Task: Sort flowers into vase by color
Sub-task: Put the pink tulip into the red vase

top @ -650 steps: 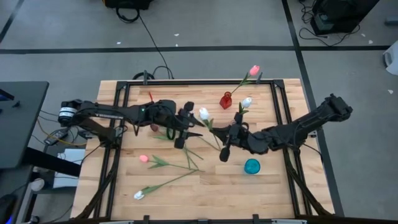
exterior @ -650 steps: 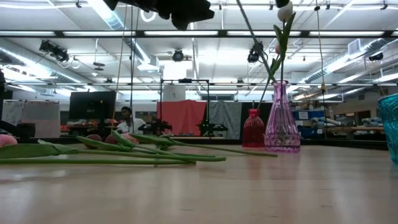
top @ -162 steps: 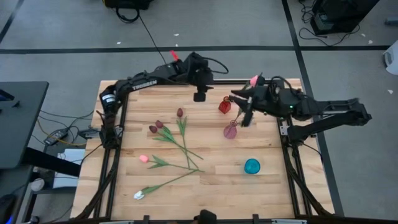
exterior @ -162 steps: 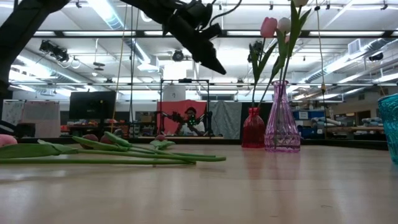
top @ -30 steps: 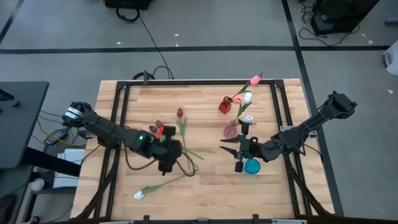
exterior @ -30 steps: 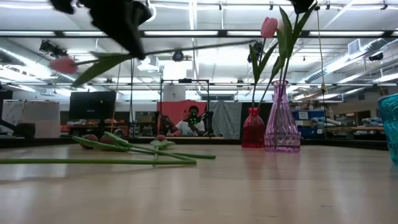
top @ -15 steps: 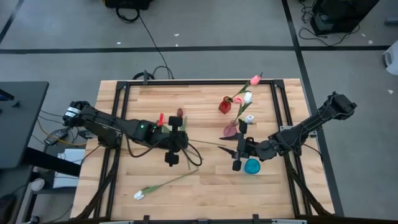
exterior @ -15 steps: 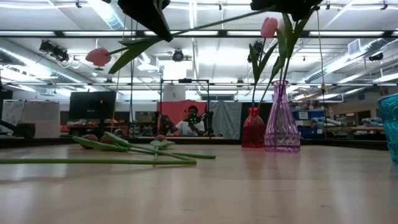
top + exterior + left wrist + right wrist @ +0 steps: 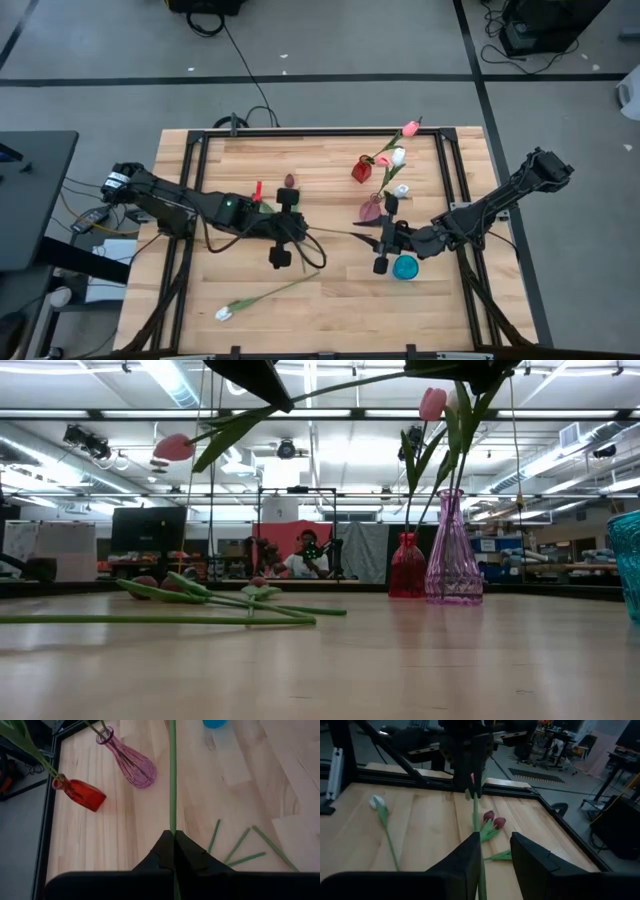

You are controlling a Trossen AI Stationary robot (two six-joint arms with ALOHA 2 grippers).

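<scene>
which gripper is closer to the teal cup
Right. The right gripper sits just beside the teal cup, toward table centre. The left gripper is well across the table, holding the pink tulip by its stem.

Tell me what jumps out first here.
A pink tulip hangs in mid-air over the table's middle, its stem pinched by the left gripper and running between the open fingers of the right gripper. Behind stand the red vase and purple vase, both holding flowers.
</scene>
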